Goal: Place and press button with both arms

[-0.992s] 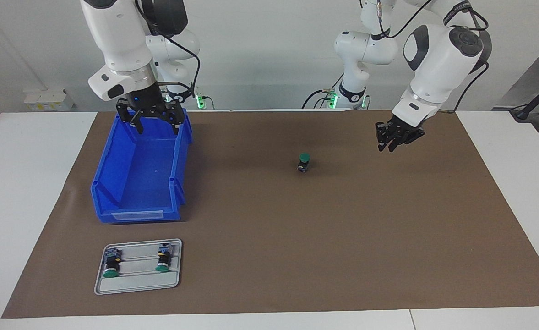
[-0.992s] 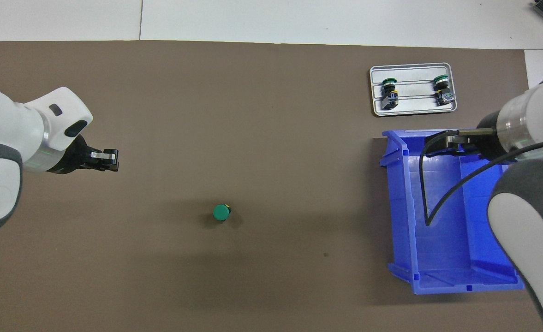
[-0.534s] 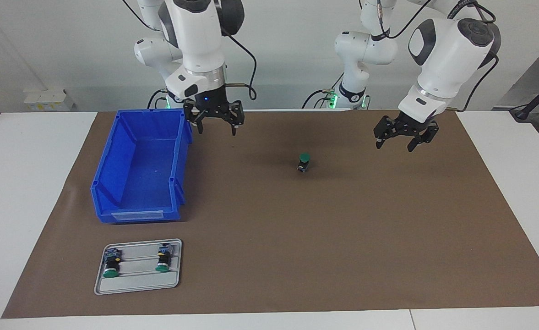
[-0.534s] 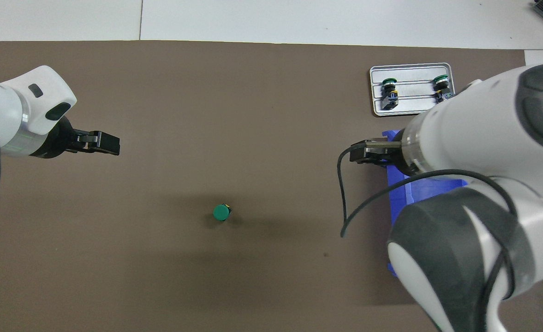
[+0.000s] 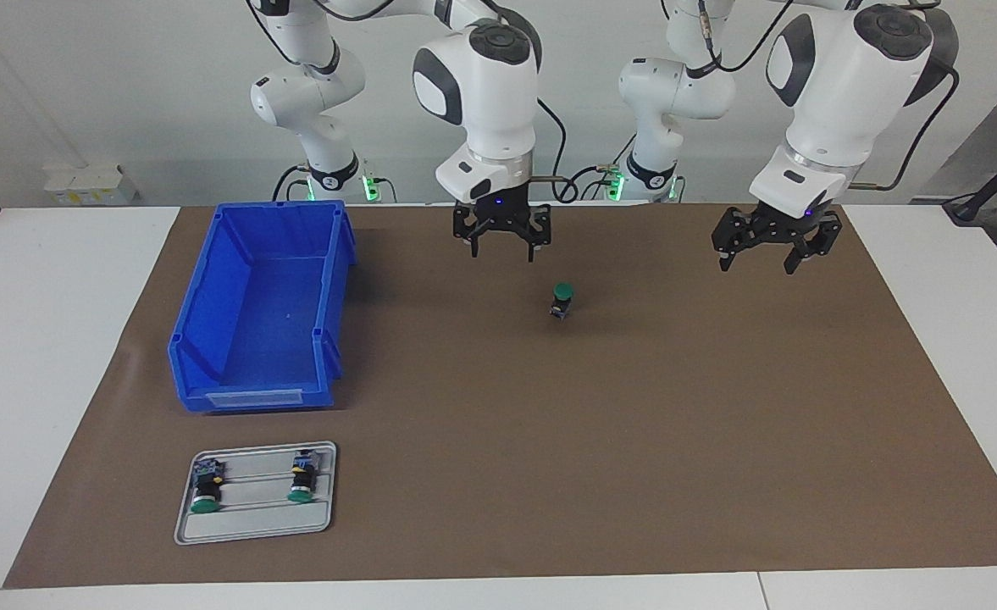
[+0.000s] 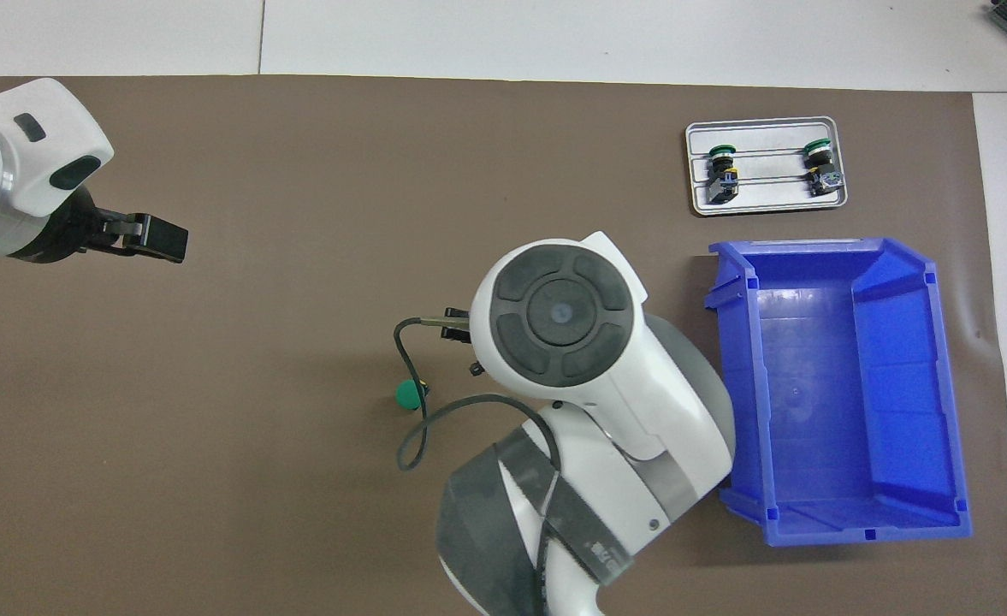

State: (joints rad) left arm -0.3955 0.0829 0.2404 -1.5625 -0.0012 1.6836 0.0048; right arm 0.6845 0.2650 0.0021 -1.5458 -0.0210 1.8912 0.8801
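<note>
Moved from blue bin (image 5: 261, 305) toward upright button (image 5: 562, 300): right gripper (image 5: 502, 240), jaws spread, empty; left gripper (image 5: 765, 246) also open, empty, but never at bin

White arms (image 5: 828, 85), grey joint caps, blk cables, blk grippers.

facing view: high, across the bench (image 5: 930, 381), looking toward the robots
overhead view: steeply down, above robots' end
shared: blue bin (image 5: 257, 305) (image 6: 837, 393), brown mat around it

A button (image 5: 561, 300) is seen mid-frame; a bin (image 5: 210, 339) centre-left, a tray (image 5: 252, 527) lower left beneath it.
</note>
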